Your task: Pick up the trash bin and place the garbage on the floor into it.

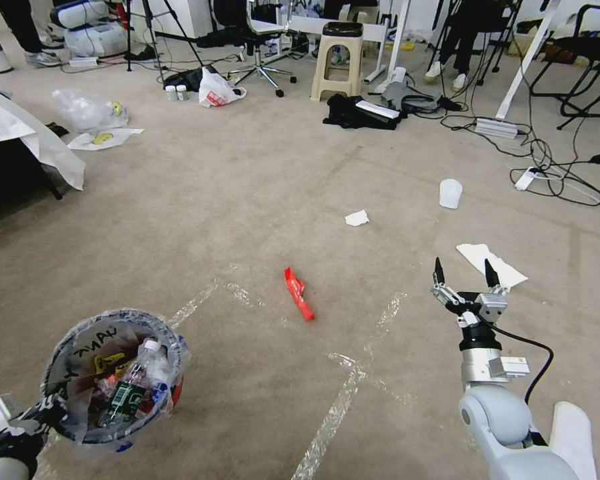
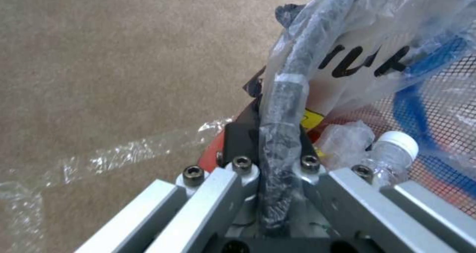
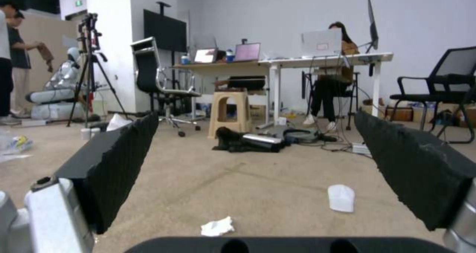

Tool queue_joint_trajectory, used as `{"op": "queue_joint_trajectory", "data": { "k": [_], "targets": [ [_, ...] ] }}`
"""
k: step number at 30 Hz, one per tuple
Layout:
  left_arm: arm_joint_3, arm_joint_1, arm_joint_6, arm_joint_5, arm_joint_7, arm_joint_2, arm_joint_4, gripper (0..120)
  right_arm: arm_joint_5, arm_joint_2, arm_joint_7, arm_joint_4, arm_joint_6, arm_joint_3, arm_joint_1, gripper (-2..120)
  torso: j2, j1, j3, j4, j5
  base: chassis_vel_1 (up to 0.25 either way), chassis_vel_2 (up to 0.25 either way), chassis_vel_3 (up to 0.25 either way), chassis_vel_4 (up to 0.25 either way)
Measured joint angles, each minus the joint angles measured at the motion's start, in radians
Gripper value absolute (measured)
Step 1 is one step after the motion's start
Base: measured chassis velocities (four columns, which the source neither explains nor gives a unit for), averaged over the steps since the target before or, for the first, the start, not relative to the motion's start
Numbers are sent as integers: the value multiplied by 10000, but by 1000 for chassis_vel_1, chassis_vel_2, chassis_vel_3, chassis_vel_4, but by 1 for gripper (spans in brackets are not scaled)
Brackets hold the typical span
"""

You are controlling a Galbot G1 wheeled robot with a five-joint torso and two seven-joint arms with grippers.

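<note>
Several scraps wait on the floor (image 1: 260, 200), so the left gripper (image 2: 270, 149) pinches the trash bin (image 1: 113, 373) by its rim, low on the left, while the right gripper (image 1: 465, 277) spreads wide above the carpet near the white napkin.

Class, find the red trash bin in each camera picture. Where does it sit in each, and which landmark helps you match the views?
Head view: the trash bin is at lower left, its rim clamped by the left claw.
Left wrist view: upper right, its bagged rim running up from centre.
Right wrist view: not in it; the open right claw faces the desks.
Shared landmark: the shiny tape line beside the bin, in the head and left wrist views.
</note>
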Motion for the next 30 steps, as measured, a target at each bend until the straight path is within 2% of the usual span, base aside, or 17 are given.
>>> {"op": "queue_joint_trajectory", "data": {
  "k": [30],
  "targets": [
    [-14, -63, 3, -12, -3, 10, 17, 0, 102, -53, -156, -225, 262, -92, 225, 100, 0, 1, 1, -2, 0, -107, 106, 105, -107]
  ]
}}
